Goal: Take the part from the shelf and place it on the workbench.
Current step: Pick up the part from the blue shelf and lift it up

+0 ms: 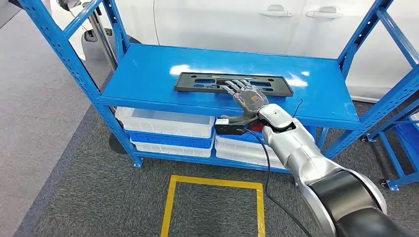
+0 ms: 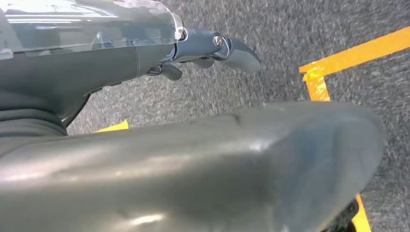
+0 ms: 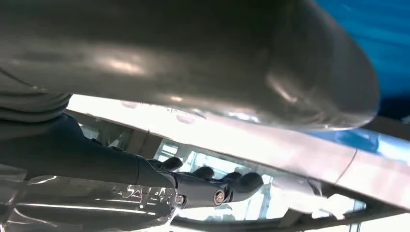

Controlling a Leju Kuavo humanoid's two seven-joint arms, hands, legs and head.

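Nearest you, a yellow tape square (image 1: 213,203) is marked on the coarse grey carpet (image 1: 74,187), its near side cut off by the frame edge. Your left hand (image 2: 208,50) hangs over that same carpet in its wrist view, smooth dark fingers loosely curled with nothing in them; whether they are fully closed you cannot tell, since the thick grey thumb blocks much of the picture. Your silver right arm reaches up to the blue metal shelf (image 1: 148,74), and your right hand (image 1: 245,95) lies flat with its fingers stretched out over the near edge of the part (image 1: 197,81), a long, flat, black plastic plate with slotted cut-outs, lying lengthwise on the glossy top deck. The hand grips nothing; whether the fingertips touch the plate you cannot make out. A black cable (image 1: 267,168) trails along the arm. Beneath the deck, stacked white and blue plastic bins (image 1: 165,131) sit partly hidden by the shelf's rim and your forearm. Behind the shelf stands a white car (image 1: 237,22), its door panels and handles visible.
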